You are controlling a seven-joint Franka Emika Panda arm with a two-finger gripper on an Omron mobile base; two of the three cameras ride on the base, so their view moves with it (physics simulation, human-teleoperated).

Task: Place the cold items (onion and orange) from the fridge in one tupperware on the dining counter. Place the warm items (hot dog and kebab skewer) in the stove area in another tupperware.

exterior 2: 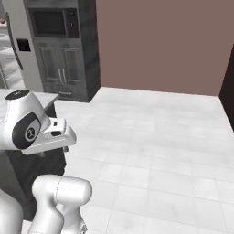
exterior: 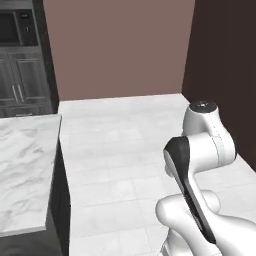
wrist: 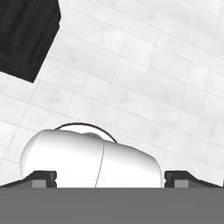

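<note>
End effector: the two-finger gripper (wrist: 111, 177) on the white arm is folded back over the robot's own body, pointing down at the floor. Its two small dark fingertips (wrist: 43, 176) stand at opposite sides of the hand view, so the jaws are wide apart with nothing between them.

Arm posture: the white Franka arm with dark joints (exterior: 197, 150) is tucked in close above the base, not extended toward any surface.

Surroundings: a white marble-topped counter with dark sides (exterior: 22, 170) lies just to the robot's left. A dark cabinet column holding a built-in microwave (exterior 2: 50, 23) stands ahead and left against the reddish-brown wall (exterior 2: 160, 41). A strip of grey refrigerator door with a dark handle (exterior 2: 13, 41) shows at the far left of the right base view. The pale tiled floor (exterior 2: 160, 146) spreads ahead.

Task items: onion, orange, hot dog, kebab skewer and tupperware cannot be located from this position; no direction or long axis can be given for them.

Deciding relation: judging by the task, the refrigerator ahead-left is the nearest place for the cold items, well apart from the gripper.

Next move, as judged: the base must drive toward it before any reach.
</note>
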